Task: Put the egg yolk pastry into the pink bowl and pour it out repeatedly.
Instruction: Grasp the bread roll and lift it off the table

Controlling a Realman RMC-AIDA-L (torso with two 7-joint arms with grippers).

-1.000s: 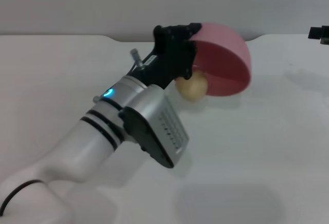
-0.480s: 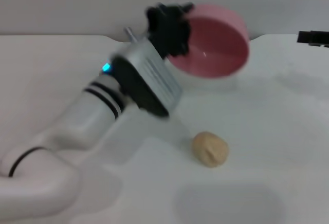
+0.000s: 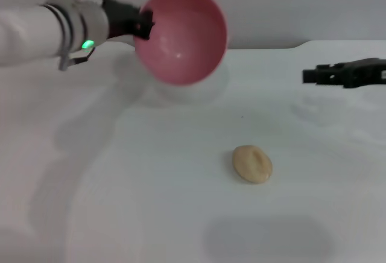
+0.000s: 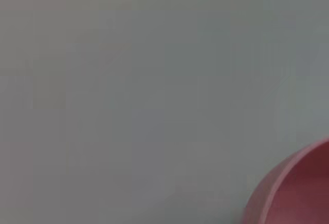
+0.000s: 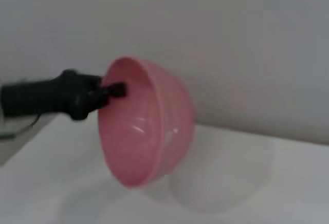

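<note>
Up at the far left, the left pincer (image 3: 143,24) is clamped on the rim of the pink bowl (image 3: 181,35), held clear above the worktop (image 3: 120,202) and tipped on its side (mouth facing the camera). Well below and right of it, the egg yolk pastry (image 3: 252,164) lies on the worktop. At the right edge hovers the right pincer (image 3: 310,75); its grip can't be made out.

Glossy smooth plastic pink bowl (image 3: 181,37); matte, wrinkled egg yolk pastry (image 3: 252,164); matte white table (image 3: 151,202).

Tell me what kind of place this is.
Probably a lab test bench rather than a kitchen: a bare white table against a plain wall, holding only the egg yolk pastry, while the left gripper holds the pink bowl aloft and the right gripper waits nearby.
</note>
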